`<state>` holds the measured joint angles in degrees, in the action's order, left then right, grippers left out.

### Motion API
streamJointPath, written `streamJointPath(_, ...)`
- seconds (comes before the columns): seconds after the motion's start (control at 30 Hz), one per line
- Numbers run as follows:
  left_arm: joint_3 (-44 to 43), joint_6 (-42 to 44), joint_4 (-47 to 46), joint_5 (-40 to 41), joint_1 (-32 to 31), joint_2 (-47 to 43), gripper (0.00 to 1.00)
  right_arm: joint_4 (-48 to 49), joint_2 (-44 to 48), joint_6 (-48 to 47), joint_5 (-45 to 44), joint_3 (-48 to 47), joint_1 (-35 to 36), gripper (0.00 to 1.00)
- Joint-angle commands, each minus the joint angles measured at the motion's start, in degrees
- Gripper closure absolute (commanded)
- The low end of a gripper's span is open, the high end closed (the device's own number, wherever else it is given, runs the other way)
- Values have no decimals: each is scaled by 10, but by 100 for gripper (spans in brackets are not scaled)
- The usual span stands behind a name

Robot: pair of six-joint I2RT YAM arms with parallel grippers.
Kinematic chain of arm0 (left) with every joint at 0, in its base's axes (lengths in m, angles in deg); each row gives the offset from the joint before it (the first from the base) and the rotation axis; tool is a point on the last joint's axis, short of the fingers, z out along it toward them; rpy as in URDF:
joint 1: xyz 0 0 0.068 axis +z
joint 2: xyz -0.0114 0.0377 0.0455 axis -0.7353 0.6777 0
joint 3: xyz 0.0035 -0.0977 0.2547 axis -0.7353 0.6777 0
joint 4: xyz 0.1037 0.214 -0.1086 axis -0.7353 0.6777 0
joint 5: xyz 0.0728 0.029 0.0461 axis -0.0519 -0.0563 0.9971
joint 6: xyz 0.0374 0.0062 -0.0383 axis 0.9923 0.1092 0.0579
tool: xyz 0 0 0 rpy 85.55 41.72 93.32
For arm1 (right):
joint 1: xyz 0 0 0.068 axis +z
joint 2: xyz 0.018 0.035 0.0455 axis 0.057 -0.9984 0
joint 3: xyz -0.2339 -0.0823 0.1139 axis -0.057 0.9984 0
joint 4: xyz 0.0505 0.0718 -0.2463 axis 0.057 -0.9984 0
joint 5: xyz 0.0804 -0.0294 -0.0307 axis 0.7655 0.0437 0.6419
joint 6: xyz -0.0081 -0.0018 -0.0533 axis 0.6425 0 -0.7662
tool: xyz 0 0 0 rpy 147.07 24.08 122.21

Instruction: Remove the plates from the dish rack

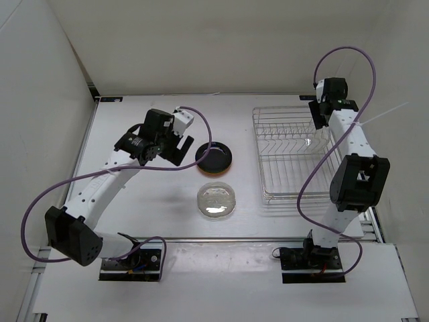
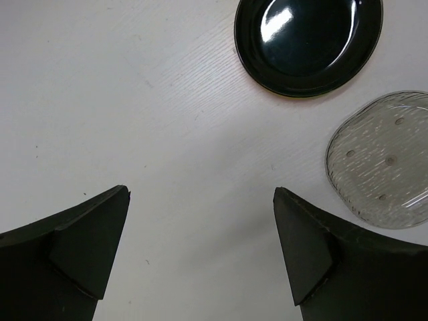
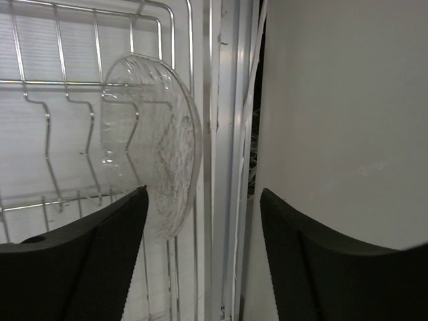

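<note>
The silver wire dish rack (image 1: 258, 157) stands at the right. One clear ribbed plate (image 3: 157, 140) stands on edge in it by its side wall; it shows faintly in the top view (image 1: 307, 141). My right gripper (image 3: 203, 190) is open and empty; its left finger is just below that plate's edge. In the top view it (image 1: 316, 121) hangs over the rack's far right corner. A glossy black plate (image 1: 214, 157) lies on the table on an orange rim. Another clear plate (image 1: 216, 200) lies in front of it. My left gripper (image 2: 201, 189) is open and empty over bare table left of both plates. No green plate shows.
White walls close in the table at the back, left and right; the right wall (image 3: 334, 100) is close beside the rack. The rack's wire dividers (image 3: 53, 83) stand in rows. Purple cables loop off both arms (image 1: 201, 127).
</note>
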<state>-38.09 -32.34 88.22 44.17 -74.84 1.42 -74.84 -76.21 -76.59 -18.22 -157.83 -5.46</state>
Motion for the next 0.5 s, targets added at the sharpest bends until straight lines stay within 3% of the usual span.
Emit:
streamJointPath(0.0,5,-8,-10,30,-2,-13,0,27,-15,-6,-17,-24,-17,31)
streamJointPath(0.23,-6,-8,-10,36,-2,-7,0,32,-20,16,-6,0,-17,47)
streamJointPath(0.47,-6,-8,-10,25,-2,-7,0,37,-25,16,-1,25,-22,49)
